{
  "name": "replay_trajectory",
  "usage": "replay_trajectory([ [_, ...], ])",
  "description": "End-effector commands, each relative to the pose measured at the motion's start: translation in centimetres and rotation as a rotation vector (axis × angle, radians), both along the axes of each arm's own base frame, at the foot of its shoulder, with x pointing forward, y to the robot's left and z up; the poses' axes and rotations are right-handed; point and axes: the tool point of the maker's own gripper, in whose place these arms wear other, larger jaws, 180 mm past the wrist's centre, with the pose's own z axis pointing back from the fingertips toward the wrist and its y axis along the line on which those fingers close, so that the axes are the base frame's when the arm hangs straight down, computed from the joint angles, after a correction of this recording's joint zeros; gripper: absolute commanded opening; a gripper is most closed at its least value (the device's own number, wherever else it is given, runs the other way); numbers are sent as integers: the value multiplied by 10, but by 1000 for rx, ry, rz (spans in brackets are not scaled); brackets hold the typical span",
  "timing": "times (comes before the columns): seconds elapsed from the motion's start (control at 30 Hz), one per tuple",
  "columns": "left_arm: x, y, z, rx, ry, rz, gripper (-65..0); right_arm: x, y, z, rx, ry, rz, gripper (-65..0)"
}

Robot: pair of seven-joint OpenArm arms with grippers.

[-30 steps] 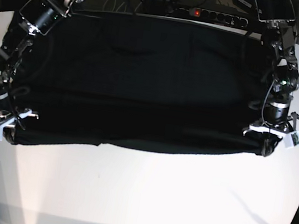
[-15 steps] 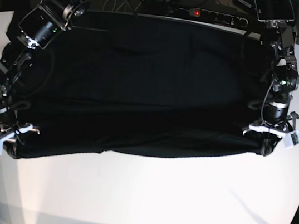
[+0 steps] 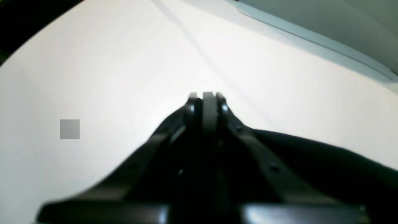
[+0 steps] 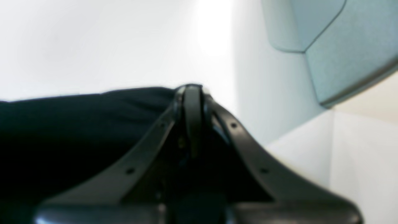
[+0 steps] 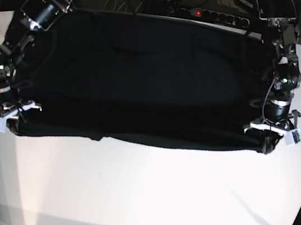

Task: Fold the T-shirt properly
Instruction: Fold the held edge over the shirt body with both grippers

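At the near corners of the spread cloth, both claws are pinched tight. The left gripper [image 3: 207, 95] has its jaws pressed together on a fold of black fabric, and the right gripper [image 4: 192, 88] is clamped the same way on the opposite corner. From the base view they sit at either end of the near hem, the left gripper [image 5: 270, 143] on that view's right and the right gripper [image 5: 8, 121] on its left, with the edge strung fairly taut between them.

The T-shirt [image 5: 150, 78] is spread broad over the white table [image 5: 143, 196], its near part held up off the surface, reaching to the far edge, plain side up as far as I can see.

I'd judge this an early fold: the near hem is gripped and ready to be carried. Next, both arms would need to travel together towards the far side evenly, so the edge lands square and no slack bunches in the middle.

No print, tag or lettering shows anywhere; the cloth reads solid black.
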Motion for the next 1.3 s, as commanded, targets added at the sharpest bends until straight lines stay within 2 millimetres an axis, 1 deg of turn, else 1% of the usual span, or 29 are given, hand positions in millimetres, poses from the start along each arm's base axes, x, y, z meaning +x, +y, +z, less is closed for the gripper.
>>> replay_trajectory([
  [0.0, 0, 4, 15, 27, -43, 2, -650, 0, -5, 19, -29, -62, 17, -650],
  [0.17, -16, 4, -3, 26, 12, 1, -650, -29, -2, 4, -46, -55, 32, -650],
  [0.27, -29, 0, -17, 10, 49, 5, -650, -47, -1, -6, -47, -52, 40, -650],
  [0.4, -42, 0, -29, 8, 90, 6, -650, -63, 0, -17, -41, -48, 47, -650],
  [0.6, -54, -1, -40, 7, 129, 6, -650, -79, 1, -24, -40, -39, 53, -650],
  [0.7, -54, 1, -39, 9, 127, 8, -650, -88, 0, -26, -39, -48, 53, -650],
  [0.8, -60, 15, -36, 19, 124, 46, -650, -97, -4, -28, -37, -55, 42, -650],
  [0.87, -61, 18, -36, 22, 123, 50, -650, -101, -8, -31, -38, -49, 30, -650],
  [1.0, -58, 9, -34, 28, 104, -36, -650, -105, -11, -32, -39, -42, 23, -650],
  [1.03, -59, 4, -36, 19, 103, -52, -650, -106, -11, -33, -40, -37, 22, -650],
  [1.1, -63, 3, -37, 6, 96, -49, -650, -106, -11, -34, -41, -32, 22, -650],
  [1.27, -72, 7, -55, -31, 130, -20, -650, -113, -6, -42, -24, -15, 19, -650],
])
